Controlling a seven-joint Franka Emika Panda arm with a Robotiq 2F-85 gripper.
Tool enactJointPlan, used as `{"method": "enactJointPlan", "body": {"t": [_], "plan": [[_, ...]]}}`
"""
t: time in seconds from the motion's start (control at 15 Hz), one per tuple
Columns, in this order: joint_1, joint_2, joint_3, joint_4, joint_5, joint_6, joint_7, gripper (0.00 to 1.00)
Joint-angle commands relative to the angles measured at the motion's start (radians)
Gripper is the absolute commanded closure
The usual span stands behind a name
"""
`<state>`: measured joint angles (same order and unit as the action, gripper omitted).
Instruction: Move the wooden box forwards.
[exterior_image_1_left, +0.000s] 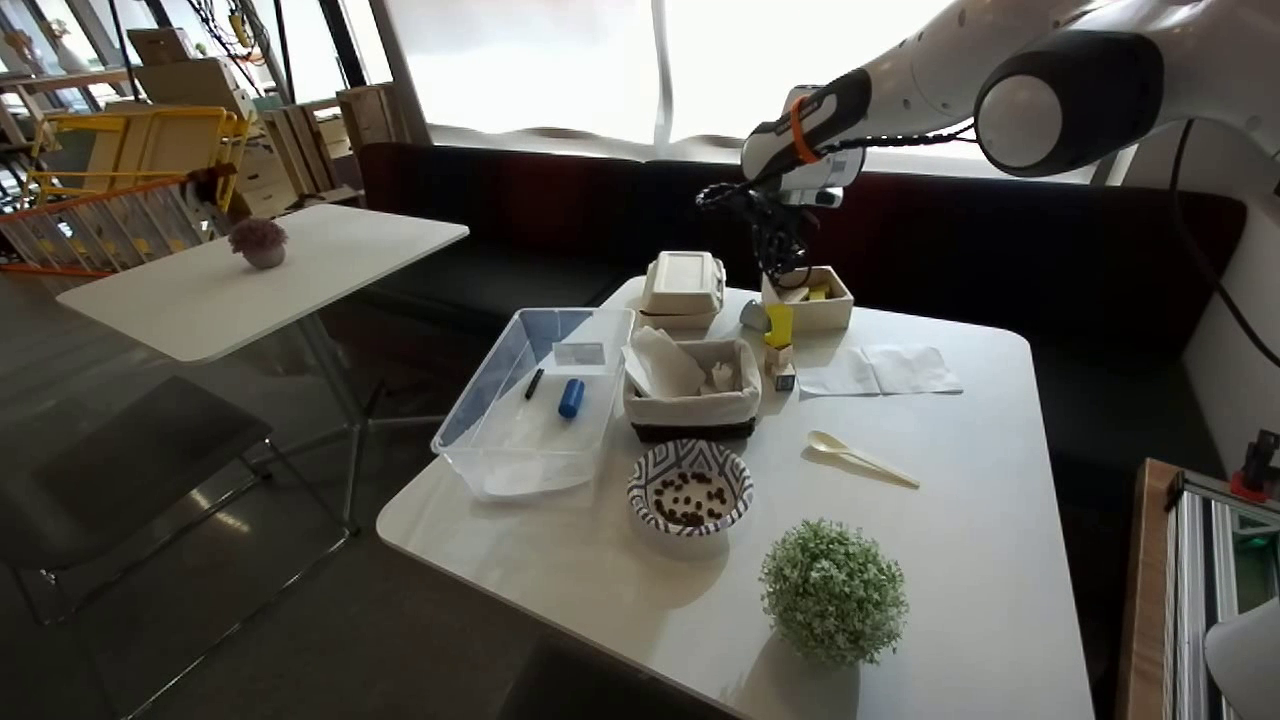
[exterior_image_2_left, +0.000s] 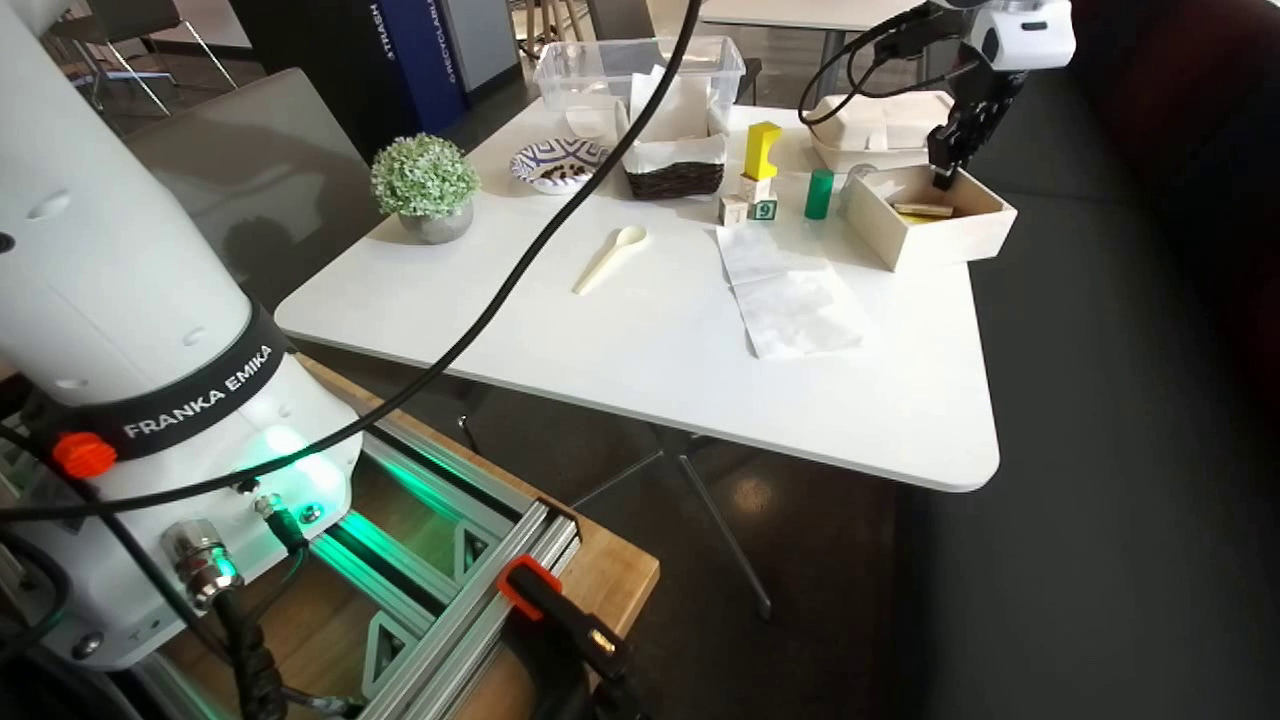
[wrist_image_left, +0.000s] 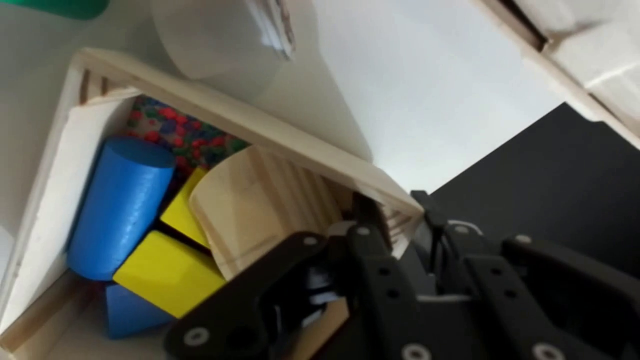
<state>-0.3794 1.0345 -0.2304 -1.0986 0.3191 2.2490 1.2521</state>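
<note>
Seeing the wooden box's (wrist_image_left: 250, 122) blue cylinder (wrist_image_left: 120, 210) takes the wrist view.

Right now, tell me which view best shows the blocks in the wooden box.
Wrist view: it looks into the wooden box, showing blocks in blue, yellow and plain wood. Both exterior views show yellow and plain parts; the blue ones are hidden.

At the gripper (wrist_image_left: 395, 202) sits the wooden box (exterior_image_2_left: 957, 240), blocks (wrist_image_left: 167, 272) inside. Near the gripper stand stacked containers (exterior_image_1_left: 683, 282); farther off lies the spoon (exterior_image_1_left: 858, 459).
</note>
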Motion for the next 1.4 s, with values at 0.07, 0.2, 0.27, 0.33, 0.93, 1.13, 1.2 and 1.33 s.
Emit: {"method": "enactJointPlan", "body": {"t": [0.07,0.2,0.27,0.33,0.93,1.13,1.2,1.33], "plan": [[-0.001,0.005,0.006,0.033,0.001,-0.061,0.008,0.95],[-0.001,-0.001,0.006,0.034,-0.002,-0.083,-0.002,0.95],[-0.002,-0.005,0.006,0.034,-0.004,-0.099,-0.008,0.95],[-0.002,-0.008,0.006,0.035,-0.005,-0.109,-0.014,0.95],[-0.006,-0.068,-0.007,0.007,-0.024,-0.228,-0.096,0.95],[-0.001,-0.1,-0.018,-0.007,-0.036,-0.297,-0.128,0.95],[0.003,-0.117,-0.022,-0.021,-0.04,-0.316,-0.138,0.95],[0.014,-0.147,-0.03,-0.051,-0.05,-0.332,-0.146,0.95]]}}
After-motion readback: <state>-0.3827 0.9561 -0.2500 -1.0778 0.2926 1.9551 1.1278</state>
